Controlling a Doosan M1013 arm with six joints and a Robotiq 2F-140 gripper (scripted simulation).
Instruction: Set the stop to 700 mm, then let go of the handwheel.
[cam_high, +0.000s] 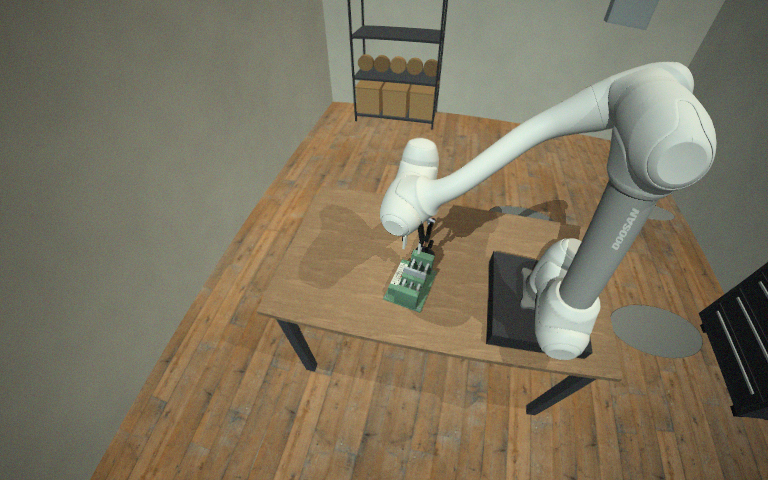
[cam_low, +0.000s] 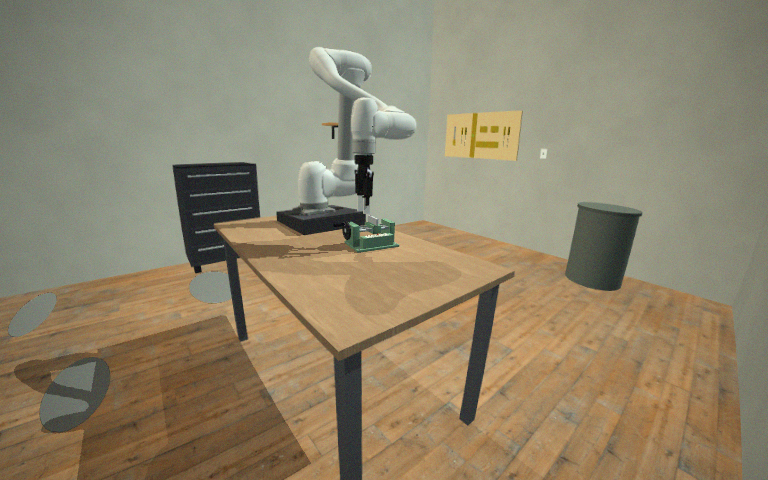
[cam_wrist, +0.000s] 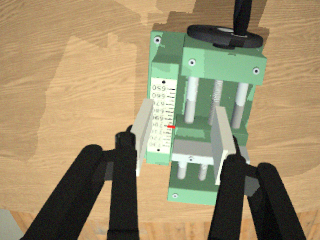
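Note:
A green fixture (cam_high: 403, 295) (cam_low: 376, 241) (cam_wrist: 225, 62) stands on the table. Its black handwheel (cam_low: 346, 230) (cam_wrist: 200, 34) is at the top of the wrist view, with the crank handle (cam_wrist: 242, 15) standing up from it. The grey stop block (cam_high: 415, 273) (cam_wrist: 192, 151) sits across the guide rods. The red pointer (cam_wrist: 171, 127) is at about the 700 mark on the white scale (cam_wrist: 159, 135); the small digits are blurred. My gripper (cam_high: 412, 245) (cam_low: 364, 207) (cam_wrist: 182, 117) is partly open and empty, above the fixture, its fingers clear of the handwheel. The right finger hides part of the stop.
The wooden table (cam_high: 339, 305) (cam_low: 317, 305) carries the fixture and the arm's black base (cam_high: 509, 316) (cam_low: 308, 223). A dark drawer cabinet (cam_low: 218, 186), a green bin (cam_low: 603, 249) and a shelf rack (cam_high: 396, 33) stand away from the table.

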